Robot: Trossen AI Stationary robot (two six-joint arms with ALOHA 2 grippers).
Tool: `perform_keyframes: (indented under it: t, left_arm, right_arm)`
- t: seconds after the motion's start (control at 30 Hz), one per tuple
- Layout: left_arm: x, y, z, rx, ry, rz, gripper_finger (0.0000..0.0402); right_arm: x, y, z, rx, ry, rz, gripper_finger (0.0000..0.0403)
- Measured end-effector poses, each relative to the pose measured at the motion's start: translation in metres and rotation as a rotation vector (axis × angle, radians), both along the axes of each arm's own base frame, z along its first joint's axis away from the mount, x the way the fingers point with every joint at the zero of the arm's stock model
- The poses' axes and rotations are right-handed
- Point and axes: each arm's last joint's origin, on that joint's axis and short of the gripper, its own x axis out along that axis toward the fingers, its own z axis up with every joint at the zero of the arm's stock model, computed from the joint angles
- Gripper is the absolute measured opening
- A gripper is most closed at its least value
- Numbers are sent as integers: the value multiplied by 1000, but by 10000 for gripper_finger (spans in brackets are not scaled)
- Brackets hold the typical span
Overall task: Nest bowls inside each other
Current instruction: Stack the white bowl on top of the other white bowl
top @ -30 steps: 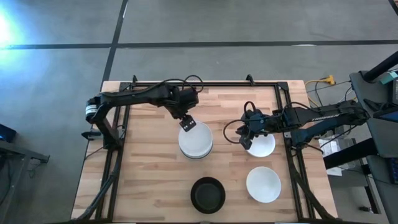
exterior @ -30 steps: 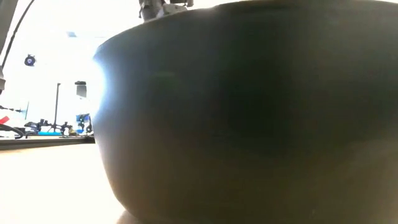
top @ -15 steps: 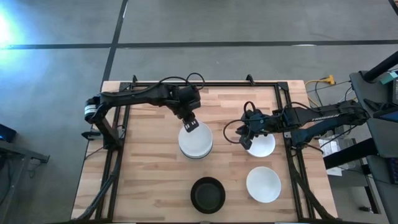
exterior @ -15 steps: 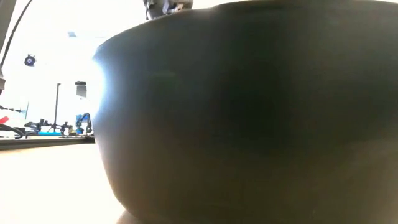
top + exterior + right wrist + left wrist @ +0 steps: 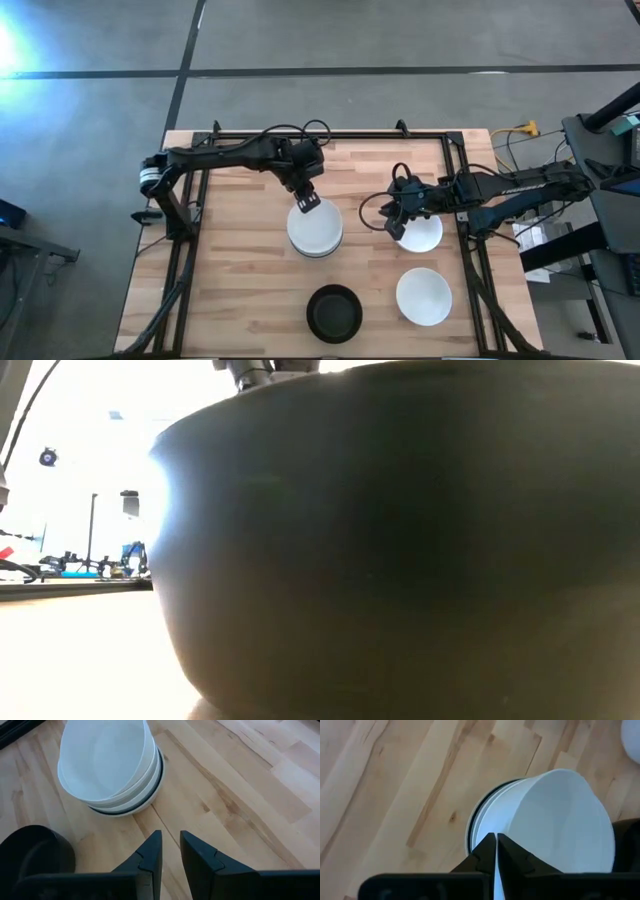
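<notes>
Where the low camera sits, the black bowl (image 5: pixel 334 312) stands closest on the desk (image 5: pixel 230 280), filling most of the low view. Beside it, toward the right arm's side, sits a single white bowl (image 5: pixel 423 296). Beyond the black bowl, in the middle of the desk, stands the stack of bowls (image 5: pixel 315 230), white on top with a dark rim showing lower in the pile. The left end effector (image 5: pixel 303 203) is at the stack's far rim, its fingers pinched nearly together on the edge of the top white bowl (image 5: pixel 555 820), which sits tilted. Beside the stack, the right end effector (image 5: pixel 394 222) hangs at the edge of another white bowl (image 5: pixel 422 233), fingers slightly parted and empty.
</notes>
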Motion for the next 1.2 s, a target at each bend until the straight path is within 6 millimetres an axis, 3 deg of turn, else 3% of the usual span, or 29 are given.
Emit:
perform_keyframes:
  t: [0.2,0.53,0.73,1.0,1.1,1.2]
  left_arm:
    - [1,-1,8,-14,-36,-12,0]
    - [10,1,-27,-57,76,-26,0]
    - [5,0,-14,-54,43,-18,0]
    - [-21,-19,22,-111,-37,-54,0]
    - [-35,-30,18,-121,-12,-84,0]
    - [-42,-32,0,-122,0,-79,0]
  right_arm:
    - [0,0,0,0,0,0,63]
    - [0,0,0,0,0,0,63]
    - [0,0,0,4,-1,-4,63]
    - [0,0,0,6,0,-4,63]
    - [0,0,0,5,-1,-5,63]
    - [0,0,0,4,-1,-5,63]
